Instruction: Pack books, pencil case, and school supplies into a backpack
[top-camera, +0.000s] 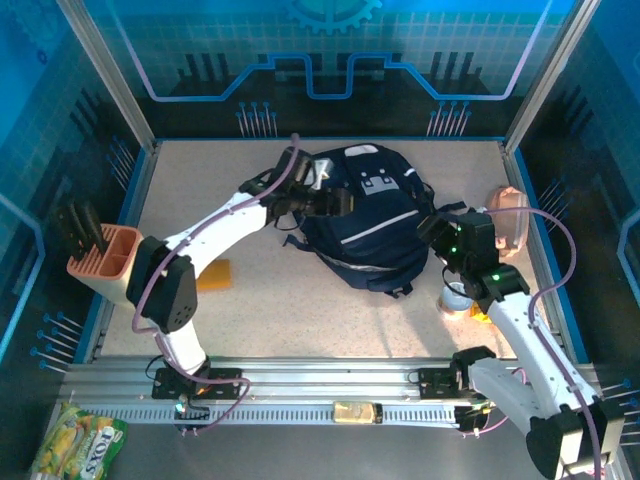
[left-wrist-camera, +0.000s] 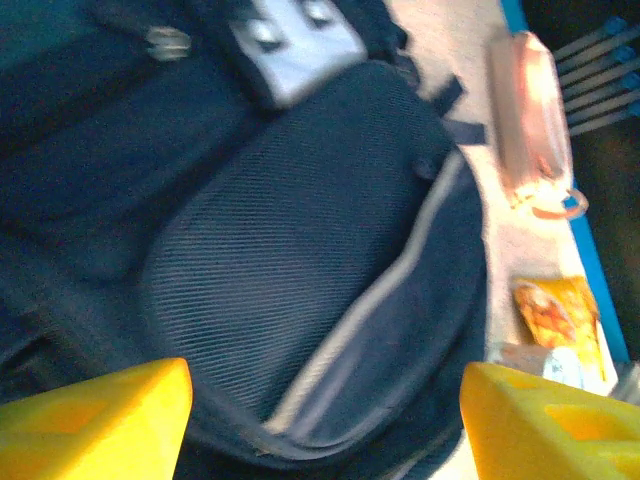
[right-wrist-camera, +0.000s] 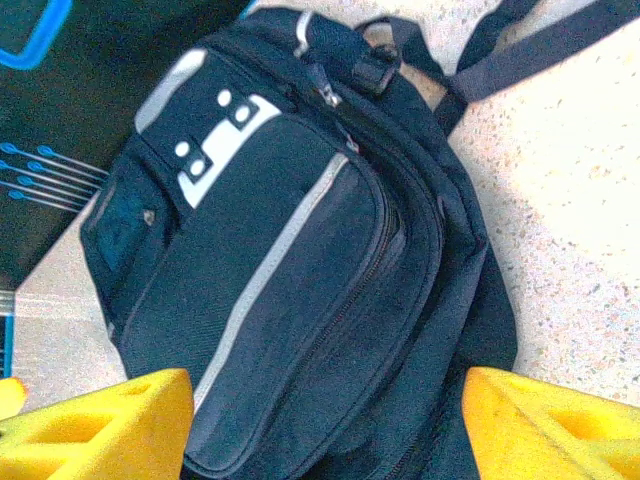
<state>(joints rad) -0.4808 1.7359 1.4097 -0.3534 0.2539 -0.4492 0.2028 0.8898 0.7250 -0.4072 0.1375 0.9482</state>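
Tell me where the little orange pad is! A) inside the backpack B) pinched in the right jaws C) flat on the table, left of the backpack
C: the orange pad lies flat on the table, apart from the backpack, on its left.

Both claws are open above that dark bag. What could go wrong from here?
1. The backpack looks zipped shut in the right wrist view, so a pull on its soft fabric may only drag it along.
2. The left gripper and the right gripper hang open over the same bag, on opposite sides, and might bump if both move inward.
3. The pencil case lies by the right wall beside the right arm, which looks like an awkward reach.
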